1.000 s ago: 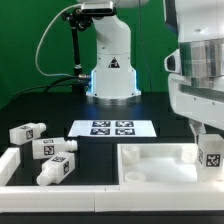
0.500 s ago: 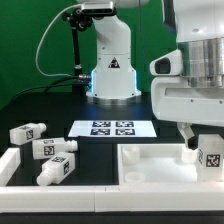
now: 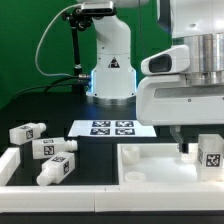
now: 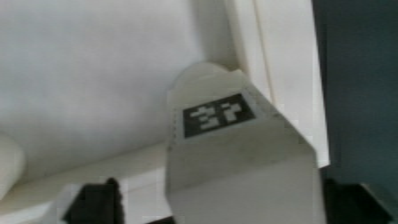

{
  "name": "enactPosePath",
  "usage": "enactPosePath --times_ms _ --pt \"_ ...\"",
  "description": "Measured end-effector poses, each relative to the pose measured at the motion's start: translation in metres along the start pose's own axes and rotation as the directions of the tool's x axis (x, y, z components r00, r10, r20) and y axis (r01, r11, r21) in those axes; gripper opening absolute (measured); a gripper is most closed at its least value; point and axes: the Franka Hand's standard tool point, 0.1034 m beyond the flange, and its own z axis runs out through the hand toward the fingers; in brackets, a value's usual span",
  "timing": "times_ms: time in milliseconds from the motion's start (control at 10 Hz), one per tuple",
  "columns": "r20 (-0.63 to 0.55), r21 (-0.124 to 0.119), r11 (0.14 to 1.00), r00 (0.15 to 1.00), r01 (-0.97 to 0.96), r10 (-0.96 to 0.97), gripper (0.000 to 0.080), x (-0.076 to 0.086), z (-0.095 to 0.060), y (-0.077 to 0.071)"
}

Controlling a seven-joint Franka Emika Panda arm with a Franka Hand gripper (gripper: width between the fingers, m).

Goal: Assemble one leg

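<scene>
One leg (image 3: 210,152), a white stubby block with a square tag, stands on the large white panel (image 3: 150,157) near its corner at the exterior view's right. In the wrist view the leg (image 4: 217,115) rises between my two dark fingertips (image 4: 98,202), against the panel's raised rim (image 4: 270,40). My gripper (image 3: 200,148) hangs over this leg with its jaws open, one on each side, and a gap shows beside the leg. Three more legs (image 3: 45,147) lie at the exterior view's left.
The marker board (image 3: 112,127) lies flat behind the panel. A white rail (image 3: 12,165) runs along the front at the exterior view's left, by the loose legs. The arm's base (image 3: 110,70) stands at the back.
My hand has moved toward the exterior view's left and now fills more of the picture. The leg on the panel has stayed where it was.
</scene>
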Motion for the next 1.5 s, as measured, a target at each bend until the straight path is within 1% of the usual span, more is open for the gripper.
enactPosePath --times_ms 100,200,500,600,700,800,900,1000,1100,1200,1300,1500 --pt "0.000 0.000 0.999 0.999 -0.033 0.033 0.0379 -0.0001 0.0001 0.0000" --pt "0.001 0.001 0.993 0.993 -0.121 0.121 0.0285 -0.0002 0.0002 -0.0003" --pt "0.001 -0.002 0.953 0.953 -0.304 0.304 0.0285 0.0000 0.0005 0.0018" --pt "0.004 -0.009 0.899 0.899 -0.438 0.438 0.0285 -0.0010 0.0009 0.0025" --pt "0.004 -0.018 0.818 0.818 -0.574 0.575 0.0285 -0.0017 0.0009 0.0037" --pt "0.005 -0.025 0.710 0.710 -0.704 0.704 0.0285 -0.0026 0.0012 0.0043" --pt "0.006 -0.023 0.590 0.590 -0.807 0.807 0.0285 -0.0039 0.0011 0.0047" --pt "0.017 -0.028 0.401 0.401 -0.916 0.916 0.0286 -0.0051 0.0013 0.0053" --pt "0.033 -0.041 0.168 0.167 -0.985 0.985 0.0287 -0.0055 0.0012 0.0062" --pt "0.028 -0.045 0.053 0.052 -0.998 0.998 0.0287 -0.0062 0.0009 0.0058" --pt "0.018 -0.049 -0.042 -0.043 -0.998 0.999 0.0287 -0.0065 0.0003 0.0062" --pt "0.009 -0.057 -0.123 -0.124 -0.991 0.992 0.0288 -0.0066 0.0000 0.0088"
